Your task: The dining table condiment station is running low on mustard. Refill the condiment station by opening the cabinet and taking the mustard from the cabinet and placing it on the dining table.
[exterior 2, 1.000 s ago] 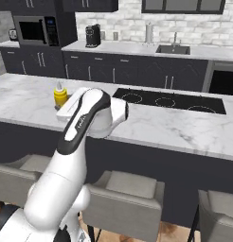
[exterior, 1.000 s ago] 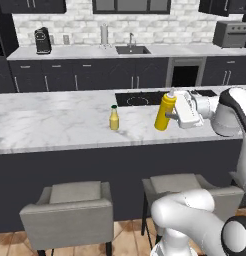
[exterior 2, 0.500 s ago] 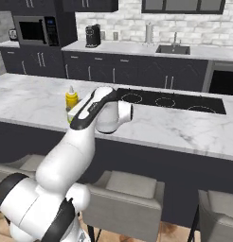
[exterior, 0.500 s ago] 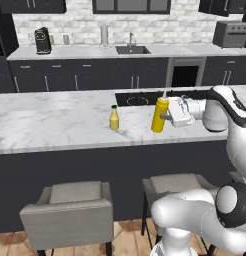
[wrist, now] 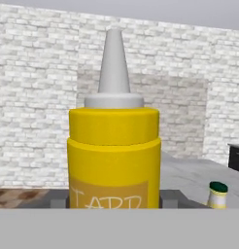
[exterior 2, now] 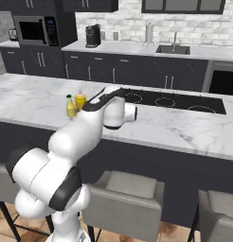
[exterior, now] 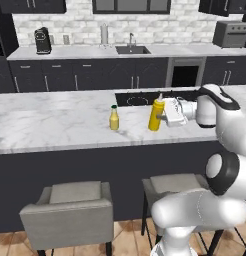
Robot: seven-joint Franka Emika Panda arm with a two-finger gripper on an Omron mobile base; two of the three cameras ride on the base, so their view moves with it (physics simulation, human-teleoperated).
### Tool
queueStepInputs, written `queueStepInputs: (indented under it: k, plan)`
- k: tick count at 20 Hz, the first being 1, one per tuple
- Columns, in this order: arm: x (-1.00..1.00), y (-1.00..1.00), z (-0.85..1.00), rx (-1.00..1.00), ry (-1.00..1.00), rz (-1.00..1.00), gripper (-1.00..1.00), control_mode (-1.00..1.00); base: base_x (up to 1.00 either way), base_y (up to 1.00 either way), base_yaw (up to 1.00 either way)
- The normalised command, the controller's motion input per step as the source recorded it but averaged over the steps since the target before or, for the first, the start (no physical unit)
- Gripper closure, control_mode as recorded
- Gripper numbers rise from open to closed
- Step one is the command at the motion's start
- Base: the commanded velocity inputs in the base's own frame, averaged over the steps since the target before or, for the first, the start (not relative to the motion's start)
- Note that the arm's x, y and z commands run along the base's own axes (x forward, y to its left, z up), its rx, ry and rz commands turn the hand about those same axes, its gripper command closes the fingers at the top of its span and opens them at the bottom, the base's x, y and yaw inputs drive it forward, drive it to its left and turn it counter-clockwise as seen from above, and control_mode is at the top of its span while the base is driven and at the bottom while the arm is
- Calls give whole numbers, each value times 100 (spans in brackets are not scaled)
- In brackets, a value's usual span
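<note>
The mustard (exterior: pixel 155 114), a tall yellow squeeze bottle with a cone nozzle, is held upright in the air above the dining table (exterior: pixel 45 125). My gripper (exterior: pixel 162 118) reaches in from the right and is shut on its lower body. In the hand view the mustard (wrist: pixel 114 155) is close in front, with a dark finger pad (wrist: pixel 56 198) on each side of it. From the right base view the mustard's top (exterior 2: pixel 80 99) peeks out beside my forearm. Dark cabinets are in view behind.
A shorter pale-yellow bottle with a dark cap (exterior: pixel 114 118) stands on the marble a hand's width left of the mustard. Grey stools (exterior: pixel 70 210) sit under the table's near edge. Behind lies the back counter with a sink (exterior: pixel 132 49) and a coffee machine (exterior: pixel 42 41).
My arm has carried the mustard leftward and down, toward the short bottle. The bottle is still held above the marble. The grip has not changed.
</note>
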Motion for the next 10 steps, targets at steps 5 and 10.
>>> queueStepInputs:
  k: [5,10]
  plan:
    - [51,-5,-22,0,0,0,100,-100,0,0,0]
    - [40,-1,-39,0,0,0,100,-100,0,0,0]
